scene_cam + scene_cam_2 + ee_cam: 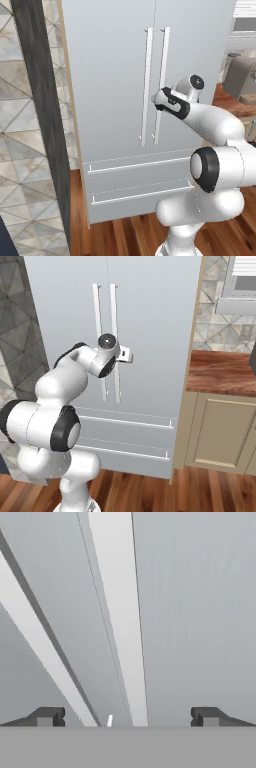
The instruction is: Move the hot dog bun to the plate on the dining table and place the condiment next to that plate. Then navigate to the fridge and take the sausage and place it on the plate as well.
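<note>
fridge (pixel 110 100): doors shut, right in front of the robot
handle (pixel 122 622): pale bar sitting between the fingertips
end effector (pixel 127 717): wide open, empty
risk: fingers look off-centre, so closing could slip off the bar or catch both handles

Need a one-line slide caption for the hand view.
Open pincer lined up on a vertical bar handle of the closed fridge.
</note>
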